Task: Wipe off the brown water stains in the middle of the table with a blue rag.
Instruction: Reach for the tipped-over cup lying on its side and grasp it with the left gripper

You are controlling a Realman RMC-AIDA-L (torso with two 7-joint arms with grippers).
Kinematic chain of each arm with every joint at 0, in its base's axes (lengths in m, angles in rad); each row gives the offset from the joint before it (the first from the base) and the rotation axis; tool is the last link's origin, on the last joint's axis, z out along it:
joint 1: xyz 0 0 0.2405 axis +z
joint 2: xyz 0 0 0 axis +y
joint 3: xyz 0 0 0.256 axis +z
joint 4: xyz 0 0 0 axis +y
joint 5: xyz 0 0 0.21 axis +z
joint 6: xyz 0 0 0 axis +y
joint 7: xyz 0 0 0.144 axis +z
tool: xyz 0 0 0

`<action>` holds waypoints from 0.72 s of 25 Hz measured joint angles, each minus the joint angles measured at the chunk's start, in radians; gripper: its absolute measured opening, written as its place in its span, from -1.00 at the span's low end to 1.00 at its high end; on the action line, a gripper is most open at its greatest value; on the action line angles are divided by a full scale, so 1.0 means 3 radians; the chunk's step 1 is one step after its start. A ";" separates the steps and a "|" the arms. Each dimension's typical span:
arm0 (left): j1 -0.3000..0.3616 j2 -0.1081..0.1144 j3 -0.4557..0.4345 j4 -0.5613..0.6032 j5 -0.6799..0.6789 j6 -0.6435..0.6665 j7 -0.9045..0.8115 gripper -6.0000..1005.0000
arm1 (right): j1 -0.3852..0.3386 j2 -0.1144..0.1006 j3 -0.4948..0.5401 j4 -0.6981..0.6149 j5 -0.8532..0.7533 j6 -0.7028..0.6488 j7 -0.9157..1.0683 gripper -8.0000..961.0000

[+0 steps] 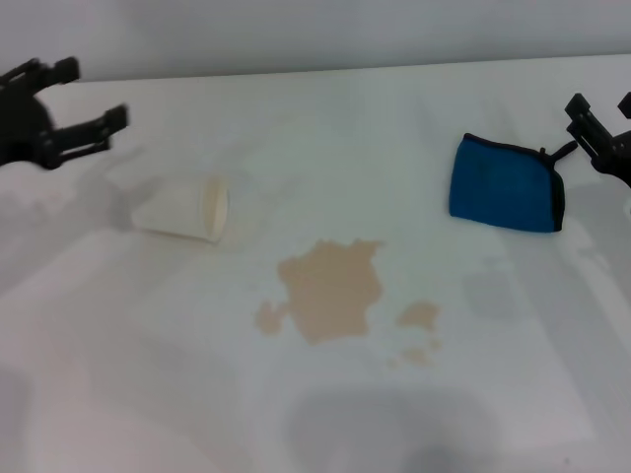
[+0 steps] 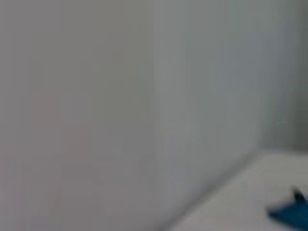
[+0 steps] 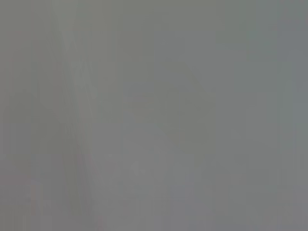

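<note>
The brown water stains (image 1: pixel 330 288) lie in the middle of the white table (image 1: pixel 315 414): one large tan patch with small spots (image 1: pixel 419 317) to its right. The blue rag (image 1: pixel 503 184), folded, with black edging and a loop tab, lies flat at the right. A corner of it shows in the left wrist view (image 2: pixel 291 211). My right gripper (image 1: pixel 601 110) is open at the right edge, just beside the rag's loop tab, not holding it. My left gripper (image 1: pixel 89 99) is open and empty at the far left, above the table. The right wrist view shows only grey.
A white paper cup (image 1: pixel 184 209) lies on its side left of the stains, its mouth facing right. A grey wall runs behind the table's far edge (image 1: pixel 315 67).
</note>
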 joint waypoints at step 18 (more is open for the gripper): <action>-0.0786 0.0333 0.0008 -0.0733 0.1371 0.0455 0.0502 0.77 | 0.0107 0.0007 0.0000 -0.0108 -0.0006 0.0477 0.0000 0.73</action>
